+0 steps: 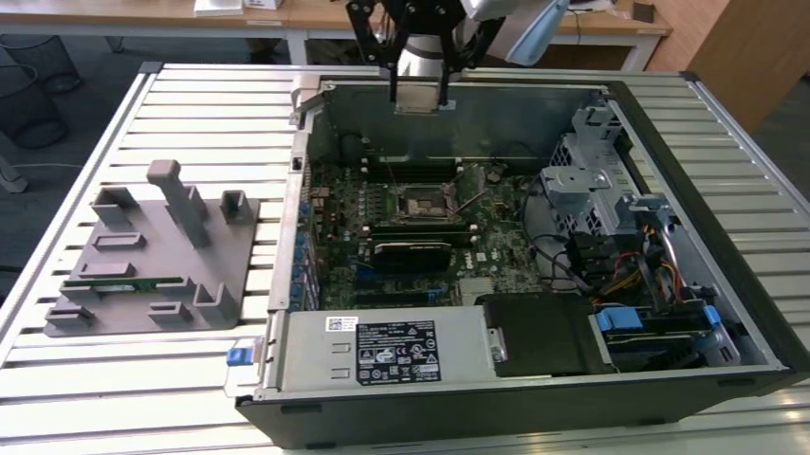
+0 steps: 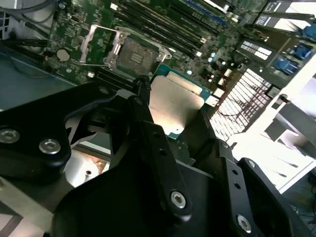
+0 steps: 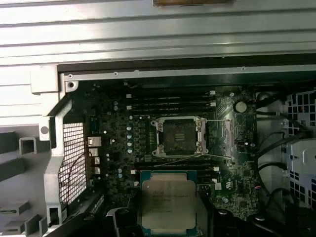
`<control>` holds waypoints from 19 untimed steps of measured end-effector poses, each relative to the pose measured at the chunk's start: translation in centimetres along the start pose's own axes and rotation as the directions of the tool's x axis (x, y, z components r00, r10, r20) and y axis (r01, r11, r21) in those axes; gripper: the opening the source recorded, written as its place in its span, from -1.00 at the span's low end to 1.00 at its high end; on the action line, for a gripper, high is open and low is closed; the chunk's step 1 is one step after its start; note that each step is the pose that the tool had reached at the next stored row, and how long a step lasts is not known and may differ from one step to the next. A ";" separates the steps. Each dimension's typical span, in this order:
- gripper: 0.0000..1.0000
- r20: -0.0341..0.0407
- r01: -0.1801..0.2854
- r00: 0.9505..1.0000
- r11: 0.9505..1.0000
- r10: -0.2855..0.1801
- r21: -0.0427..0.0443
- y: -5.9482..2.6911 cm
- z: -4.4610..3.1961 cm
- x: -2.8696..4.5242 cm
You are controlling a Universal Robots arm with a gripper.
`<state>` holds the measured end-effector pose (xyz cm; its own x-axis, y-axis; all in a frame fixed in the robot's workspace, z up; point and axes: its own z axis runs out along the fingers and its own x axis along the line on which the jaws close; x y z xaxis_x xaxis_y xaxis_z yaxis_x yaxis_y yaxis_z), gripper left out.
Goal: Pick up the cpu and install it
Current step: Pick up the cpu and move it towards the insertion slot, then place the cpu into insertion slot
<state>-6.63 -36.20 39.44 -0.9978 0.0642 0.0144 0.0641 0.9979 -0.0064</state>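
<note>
My gripper (image 1: 420, 93) hangs above the far wall of the open computer case, shut on the cpu (image 1: 420, 100), whose tan face shows in the exterior view. In both wrist views the cpu (image 3: 168, 200) (image 2: 175, 101) shows its silver top plate and green rim, clamped by its edges between the black fingers (image 2: 144, 106). The empty cpu socket (image 1: 424, 201) (image 3: 178, 137) (image 2: 136, 54) lies on the motherboard with its metal load frame swung open. The cpu is well above the board and short of the socket.
A grey plastic tray (image 1: 152, 256) with upright blocks and a green memory stick (image 1: 120, 282) sits at the exterior view's left. Inside the case (image 1: 303, 190) are memory slots, a power supply (image 1: 379, 351), a drive cage (image 1: 595, 180) and cables (image 1: 633, 275).
</note>
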 end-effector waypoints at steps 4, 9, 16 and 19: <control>0.06 0.000 0.001 1.000 1.000 -0.001 0.000 0.29 0.07 -1.49; 0.06 0.000 0.001 1.000 1.000 -0.001 0.000 0.35 0.08 -1.76; 0.06 0.000 0.001 1.000 1.000 -0.001 0.001 0.35 0.08 -1.76; 0.06 0.000 -0.003 1.000 1.000 0.003 0.002 0.35 0.09 -1.76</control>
<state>-4.85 -35.97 39.32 -0.9977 0.0668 0.0144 0.0667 0.9977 -0.0082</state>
